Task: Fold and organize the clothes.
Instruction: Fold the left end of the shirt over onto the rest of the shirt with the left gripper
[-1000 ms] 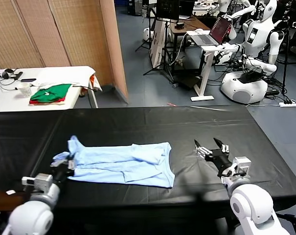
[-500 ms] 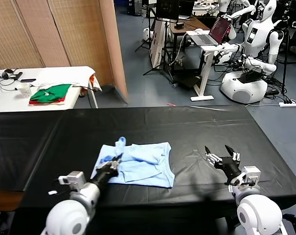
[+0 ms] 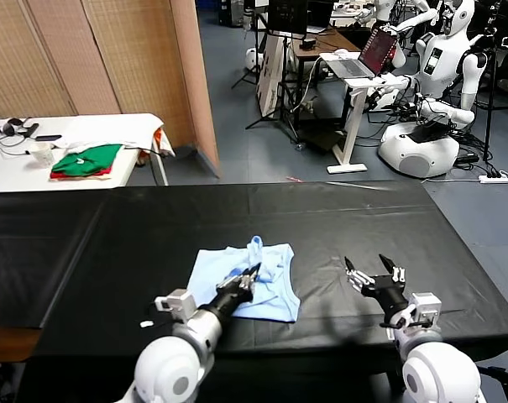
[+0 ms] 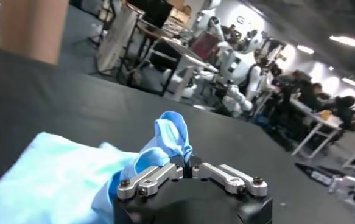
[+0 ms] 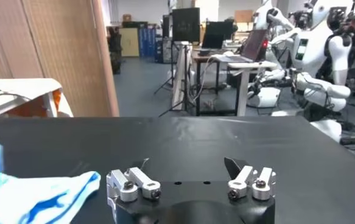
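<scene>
Left gripper: clamped on T-shirt fold, near table's front edge | Right gripper: spread wide, holding nothing, beside shirt.

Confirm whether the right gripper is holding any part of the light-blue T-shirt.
No, the right gripper hovers open over bare black table, apart from the T-shirt.

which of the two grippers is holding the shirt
The left gripper, shut on a bunched edge of the light-blue T-shirt. The right gripper is open, over bare black table.
</scene>
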### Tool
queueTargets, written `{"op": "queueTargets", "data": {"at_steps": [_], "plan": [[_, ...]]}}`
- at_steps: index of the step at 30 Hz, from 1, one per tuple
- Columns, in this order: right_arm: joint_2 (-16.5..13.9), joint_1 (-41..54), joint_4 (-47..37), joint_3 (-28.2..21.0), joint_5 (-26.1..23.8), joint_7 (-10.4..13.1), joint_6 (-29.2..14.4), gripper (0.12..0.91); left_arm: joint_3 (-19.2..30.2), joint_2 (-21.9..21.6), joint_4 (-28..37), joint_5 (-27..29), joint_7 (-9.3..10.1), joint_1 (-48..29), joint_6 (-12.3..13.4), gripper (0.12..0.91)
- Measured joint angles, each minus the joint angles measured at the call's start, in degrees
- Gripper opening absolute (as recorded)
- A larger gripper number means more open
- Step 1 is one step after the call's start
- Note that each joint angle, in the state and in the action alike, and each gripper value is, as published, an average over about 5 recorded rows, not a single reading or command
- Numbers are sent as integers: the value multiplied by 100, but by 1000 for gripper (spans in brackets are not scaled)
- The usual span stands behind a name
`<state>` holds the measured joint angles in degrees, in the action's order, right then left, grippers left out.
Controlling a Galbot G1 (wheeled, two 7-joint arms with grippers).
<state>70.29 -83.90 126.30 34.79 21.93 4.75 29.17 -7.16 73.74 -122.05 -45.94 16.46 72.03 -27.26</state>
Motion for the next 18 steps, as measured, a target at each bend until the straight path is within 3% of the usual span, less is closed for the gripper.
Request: {"op": "queueTargets", "data": {"at_steps": [10,18], "plan": [[66,-10,-30,-89,-97,2,8,907,164,254,225,14,-19,-198,78,181],[51,-64,-7,-75,-103,-4,9,907,281,428,550,477,-161,-218,142,192]]}}
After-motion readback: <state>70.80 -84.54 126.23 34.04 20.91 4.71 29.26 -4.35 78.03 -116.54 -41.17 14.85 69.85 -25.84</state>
